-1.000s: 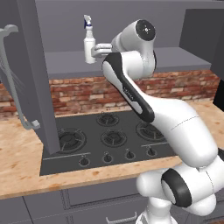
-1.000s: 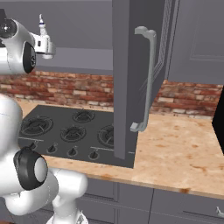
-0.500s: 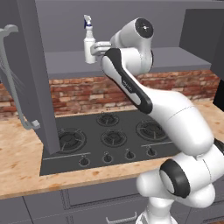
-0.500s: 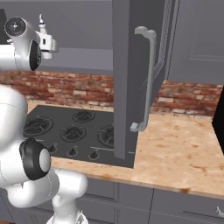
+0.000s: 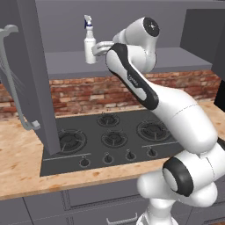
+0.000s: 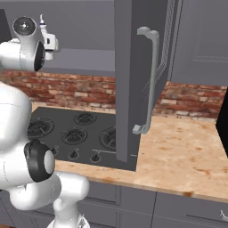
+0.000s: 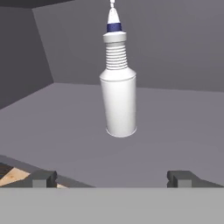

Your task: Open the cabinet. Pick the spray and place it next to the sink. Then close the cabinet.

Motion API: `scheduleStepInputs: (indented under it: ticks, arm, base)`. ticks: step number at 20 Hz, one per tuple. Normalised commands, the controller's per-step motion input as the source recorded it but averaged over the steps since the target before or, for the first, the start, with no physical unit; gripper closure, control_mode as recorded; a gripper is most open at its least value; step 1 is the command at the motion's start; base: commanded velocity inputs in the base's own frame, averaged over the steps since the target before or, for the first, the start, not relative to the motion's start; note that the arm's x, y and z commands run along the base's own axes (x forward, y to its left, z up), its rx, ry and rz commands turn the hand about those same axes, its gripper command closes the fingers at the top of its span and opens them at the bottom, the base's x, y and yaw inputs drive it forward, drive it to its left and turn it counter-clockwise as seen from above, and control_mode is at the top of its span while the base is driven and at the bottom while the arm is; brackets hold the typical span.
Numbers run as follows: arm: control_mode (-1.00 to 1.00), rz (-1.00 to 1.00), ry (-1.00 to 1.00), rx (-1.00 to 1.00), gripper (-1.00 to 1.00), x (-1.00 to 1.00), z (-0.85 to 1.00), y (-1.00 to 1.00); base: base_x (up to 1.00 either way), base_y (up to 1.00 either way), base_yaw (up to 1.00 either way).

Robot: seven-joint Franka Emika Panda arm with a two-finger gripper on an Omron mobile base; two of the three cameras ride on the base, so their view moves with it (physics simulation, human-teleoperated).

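Cabinet (image 5: 132, 61) open, both doors swung out: left door (image 5: 33, 74) and right door (image 6: 133, 84), each with long silver bar handle (image 6: 149, 80). Black hob (image 5: 110, 138) on wood counter (image 6: 187, 156) below, brick wall (image 5: 88, 92) behind. Arm (image 5: 145, 88) reaches up to cabinet shelf. Spray (image 7: 118, 98) upright on shelf, left of middle. Gripper (image 7: 111, 177) just short of spray, jaws spread wide, nothing held, fingertips (image 7: 43, 177) apart from bottle

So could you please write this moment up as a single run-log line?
cabinet: doors open | spray: upright on cabinet shelf, untouched | gripper: jaws open, lined up just short of spray | phase: reaching to pick
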Motion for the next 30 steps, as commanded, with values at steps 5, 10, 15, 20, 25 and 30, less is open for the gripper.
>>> scheduleStepInputs:
  ticks: [5,10,15,20,25,30]
  arm:
    - [-1.0,0.0,0.0,-0.02,-1.0,0.21,0.0,0.0]
    - [-1.0,0.0,0.0,0.0,-1.0,0.09,0.0,0.0]
    - [-1.0,0.0,0.0,0.0,-1.0,0.06,0.0,0.08]
    - [-1.0,0.0,0.0,0.0,-1.0,0.1,0.0,0.13]
    - [-1.0,0.0,0.0,0.0,-1.0,0.19,0.0,0.07]
    - [-1.0,0.0,0.0,0.0,-1.0,0.14,0.0,0.0]
  base:
    - [0.0,0.0,0.0]
    - [0.0,0.0,0.0]
    - [0.0,0.0,0.0]
    - [0.0,0.0,0.0]
    - [0.0,0.0,0.0]
    - [0.0,0.0,0.0]
